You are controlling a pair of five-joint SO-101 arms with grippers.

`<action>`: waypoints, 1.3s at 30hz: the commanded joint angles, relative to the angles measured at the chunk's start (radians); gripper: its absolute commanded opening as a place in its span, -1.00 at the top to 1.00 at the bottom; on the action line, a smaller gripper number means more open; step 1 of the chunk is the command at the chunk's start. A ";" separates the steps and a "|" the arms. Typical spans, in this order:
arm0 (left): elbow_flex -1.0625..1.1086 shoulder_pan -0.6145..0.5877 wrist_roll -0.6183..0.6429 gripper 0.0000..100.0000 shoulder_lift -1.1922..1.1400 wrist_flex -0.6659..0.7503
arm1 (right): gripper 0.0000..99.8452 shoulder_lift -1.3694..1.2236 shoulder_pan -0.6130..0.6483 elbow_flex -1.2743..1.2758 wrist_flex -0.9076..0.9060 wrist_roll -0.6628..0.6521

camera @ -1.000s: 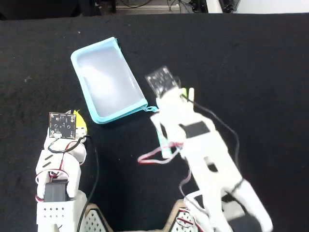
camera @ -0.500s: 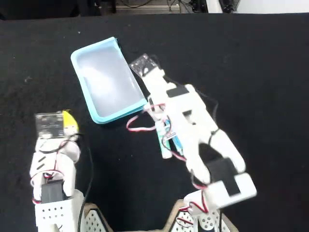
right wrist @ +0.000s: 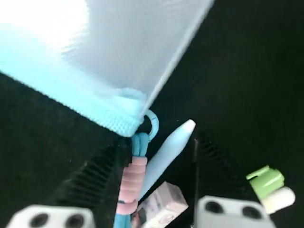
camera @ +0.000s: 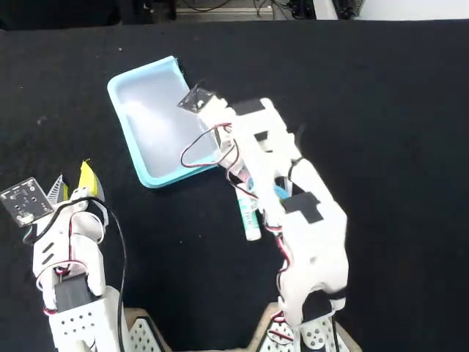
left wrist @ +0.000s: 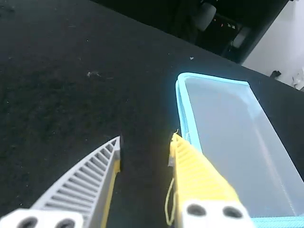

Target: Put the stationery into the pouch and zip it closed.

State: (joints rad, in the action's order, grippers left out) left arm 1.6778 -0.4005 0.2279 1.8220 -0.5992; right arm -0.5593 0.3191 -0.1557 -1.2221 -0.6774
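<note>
A black tabletop (camera: pixel 381 110) is seen from above, with two white arms rising from its near edge. The right arm (camera: pixel 308 220) is stretched away from its base and leans left, its wrist over the near right corner of the pouch. The left arm (camera: pixel 69 249) stands at the near left, well apart from the pouch.

A flat, pale blue fabric pouch with a translucent white face (camera: pixel 157 121) lies on the tabletop left of centre. Its long axis runs from far to near and slants right at the near end.

The left claw (left wrist: pixel 146 140), one finger grey and one yellow, is spread with nothing between the fingers, and is pointed at the bare tabletop left of the pouch.

The right claw (right wrist: pixel 159 140) is also spread. Between its black ribbed fingers (right wrist: pixel 90 178) lie several things.

- A slim pale blue pen (right wrist: pixel 166 152) is pointed tip-first at the pouch's corner.
- A small pink and white block (right wrist: pixel 159 206) lies just beside the pen.
- A blue cord with a pink bead (right wrist: pixel 133 175) hangs from the blue zip ring (right wrist: pixel 152 122) at the pouch's corner, close to one finger. Contact cannot be told.

A white stick with green marks (camera: pixel 251 218) lies on the tabletop beside the right arm, outside the pouch, its long axis running near to far. A green and white capped piece (right wrist: pixel 268 185) lies outside the right claw.
</note>
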 commanded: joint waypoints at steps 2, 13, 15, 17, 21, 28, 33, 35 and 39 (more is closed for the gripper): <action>0.021 -0.008 0.012 0.65 0.002 0.018 | 0.58 0.010 0.014 -0.174 -0.160 -0.041; 0.021 -0.008 0.012 0.65 0.002 0.018 | 0.58 -0.039 0.107 -0.189 -0.230 -0.046; 0.021 -0.008 0.012 0.65 0.002 0.018 | 0.58 -0.059 0.106 -0.179 -0.183 -0.046; 0.021 -0.008 0.012 0.65 0.002 0.018 | 0.58 -0.073 0.103 -0.177 -0.149 -0.044; 0.021 -0.008 0.012 0.65 0.002 0.018 | 0.58 -0.090 0.087 -0.183 -0.112 -0.046; 0.021 -0.007 0.012 0.65 0.002 0.018 | 0.58 -0.091 0.023 -0.180 -0.097 -0.052; 0.021 -0.007 0.012 0.65 0.002 0.018 | 0.58 -0.091 0.008 -0.174 -0.124 -0.060; 0.021 -0.007 0.012 0.65 0.002 0.018 | 0.58 -0.093 0.017 -0.173 -0.152 -0.097; 0.021 -0.007 0.011 0.65 0.002 0.018 | 0.58 -0.093 0.021 -0.173 -0.169 -0.127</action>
State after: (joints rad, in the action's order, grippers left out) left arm 1.6778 -0.4005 0.2325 1.8220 -0.5992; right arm -0.6621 0.3452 -0.3245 -1.3725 -0.7833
